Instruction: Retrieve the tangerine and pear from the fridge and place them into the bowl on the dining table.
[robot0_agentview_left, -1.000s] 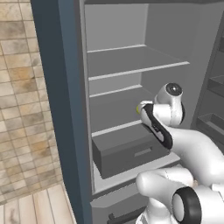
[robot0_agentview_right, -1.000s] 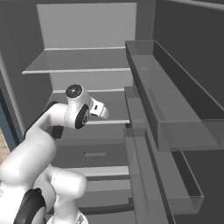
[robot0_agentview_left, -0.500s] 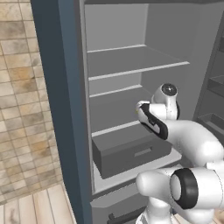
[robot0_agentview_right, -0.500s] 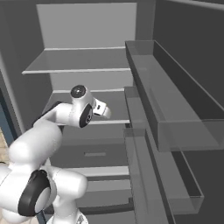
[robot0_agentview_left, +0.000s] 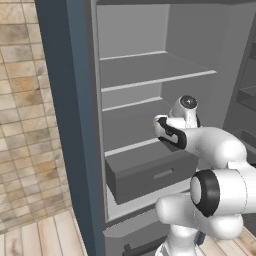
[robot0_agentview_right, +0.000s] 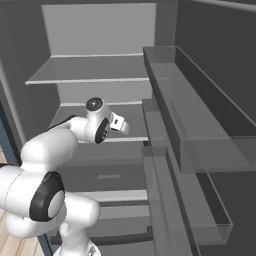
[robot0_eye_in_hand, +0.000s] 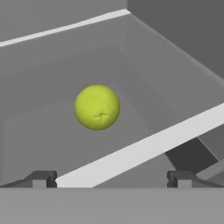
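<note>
The pear (robot0_eye_in_hand: 96, 107), a small yellow-green ball, lies on a grey shelf inside the open fridge (robot0_agentview_left: 65, 100). In the hand view it sits ahead of my gripper (robot0_eye_in_hand: 111, 179), roughly centred between the two dark fingertips (robot0_eye_in_hand: 41, 178) and apart from both. The jaws stand wide open with nothing in them. In the left base view my gripper (robot0_agentview_left: 157, 125) reaches in over the middle shelf above the drawer (robot0_agentview_left: 150, 172). From the right, the gripper (robot0_agentview_right: 124, 127) points into the fridge (robot0_agentview_right: 90, 75). The tangerine, the bowl and the dining table are out of view.
Grey shelves (robot0_agentview_left: 155, 80) run above and below my hand. The open door's clear bins (robot0_agentview_right: 200, 125) stand close on the right. A tiled wall (robot0_agentview_left: 25, 125) and wooden floor (robot0_agentview_left: 45, 240) lie left of the fridge.
My arm has pushed the hand a little further into the fridge along the middle shelf. The jaws have stayed open.
</note>
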